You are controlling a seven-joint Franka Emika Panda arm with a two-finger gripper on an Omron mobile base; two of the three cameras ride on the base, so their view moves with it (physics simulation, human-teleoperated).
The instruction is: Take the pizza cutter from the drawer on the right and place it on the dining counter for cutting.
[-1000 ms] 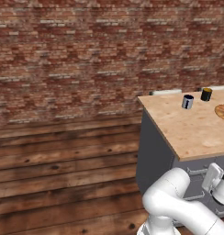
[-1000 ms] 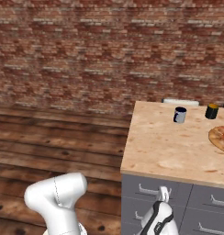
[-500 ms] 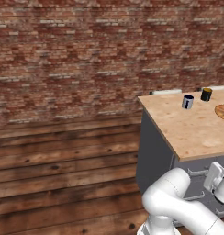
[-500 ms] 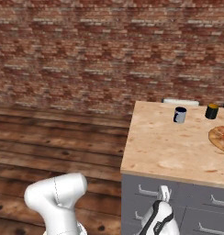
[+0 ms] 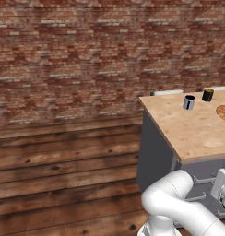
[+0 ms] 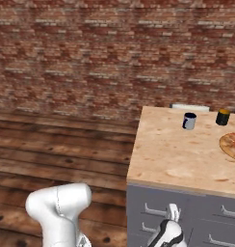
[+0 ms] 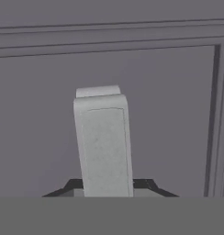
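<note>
Standing across the back of both base views, a red brick wall, with dark wooden floor planks running below it.

Filling the right side, the dining counter: a thick light speckled wood top over a dark grey cabinet base. Showing on the front of that base, several grey drawer fronts with slim silver bar handles; the drawer nearest the arm standing slightly out from its neighbours, looking a little open.

Rising from the bottom of the base views, the white arm, bending low toward the cabinet front.

Lying at the right edge of the counter top, part of a round pizza. Standing near the far edge, a small grey cup and, well apart to its right, a dark jar with a yellow lid.

Pressing in against the drawer front, the gripper: fingers drawn together on the pale silver bar handle, seen end-on in the hand view, probably clamped around it.

Not showing anywhere, the pizza cutter; whereabouts impossible to tell.
</note>
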